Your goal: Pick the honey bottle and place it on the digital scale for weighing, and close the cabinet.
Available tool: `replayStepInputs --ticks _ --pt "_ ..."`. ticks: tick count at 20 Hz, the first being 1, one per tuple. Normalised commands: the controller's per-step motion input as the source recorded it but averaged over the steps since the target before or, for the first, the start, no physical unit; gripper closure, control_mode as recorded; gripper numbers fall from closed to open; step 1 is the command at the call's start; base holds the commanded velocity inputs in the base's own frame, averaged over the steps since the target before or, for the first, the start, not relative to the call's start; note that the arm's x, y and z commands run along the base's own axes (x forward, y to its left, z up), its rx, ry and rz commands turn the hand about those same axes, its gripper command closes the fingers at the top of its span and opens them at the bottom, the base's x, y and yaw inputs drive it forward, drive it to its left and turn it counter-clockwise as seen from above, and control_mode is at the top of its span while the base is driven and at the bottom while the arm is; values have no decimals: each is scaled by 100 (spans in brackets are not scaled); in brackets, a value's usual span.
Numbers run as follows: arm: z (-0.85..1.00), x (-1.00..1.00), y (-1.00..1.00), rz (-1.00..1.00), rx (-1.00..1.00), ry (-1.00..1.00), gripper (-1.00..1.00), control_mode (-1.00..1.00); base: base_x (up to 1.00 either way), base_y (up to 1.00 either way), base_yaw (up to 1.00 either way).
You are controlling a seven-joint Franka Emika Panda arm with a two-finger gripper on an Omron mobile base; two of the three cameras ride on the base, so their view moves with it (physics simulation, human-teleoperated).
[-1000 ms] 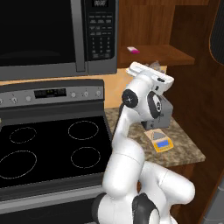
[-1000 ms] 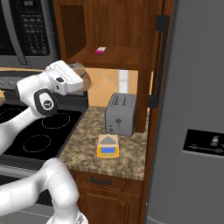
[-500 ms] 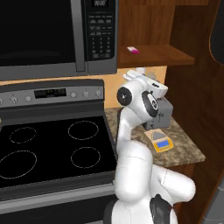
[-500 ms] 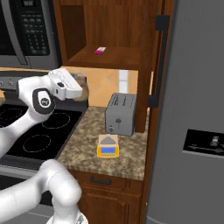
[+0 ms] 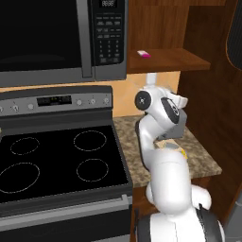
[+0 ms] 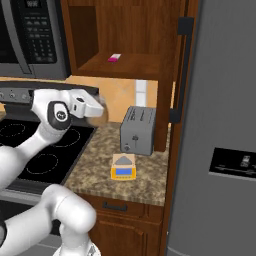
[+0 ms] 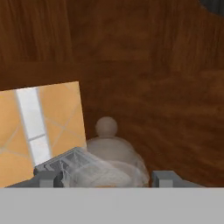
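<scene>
From the left, the white arm hides most of the counter. From the right, the gripper [image 6: 98,114] holds the honey bottle [image 6: 100,116] above the counter, left of the toaster [image 6: 138,130]; lower it gently onto the digital scale [image 6: 124,167]. The hand view shows the fingers closed around the bottle.

— Is there open space above the digital scale [image 6: 124,168]?

— Yes: the air over its grey plate is open from the stove side and the front. The toaster [image 6: 138,130] stands just behind it, blocking the rear.

— And to the right?

— The open cabinet [image 6: 180,75] door hangs edge-on beside the toaster, walling off that side; the shelf overhead carries a small pink-and-white item [image 6: 114,57].
</scene>
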Motion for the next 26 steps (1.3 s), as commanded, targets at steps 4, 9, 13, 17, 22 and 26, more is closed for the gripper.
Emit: replayStepInputs --ticks 4,9,13,17,22,26 --pt "-56 0 -34 3 0 6 100 -100 0 0 0" --pt "-40 0 -20 20 0 1 100 -100 0 0 0" --pt "-44 6 -1 10 -1 0 100 -100 0 0 0" --pt "-49 23 8 -8 -7 3 100 -100 0 0 0" --pt "-15 30 17 -24 -3 1 100 -100 0 0 0" --pt "-29 28 2 -21 -1 0 100 -100 0 0 0"
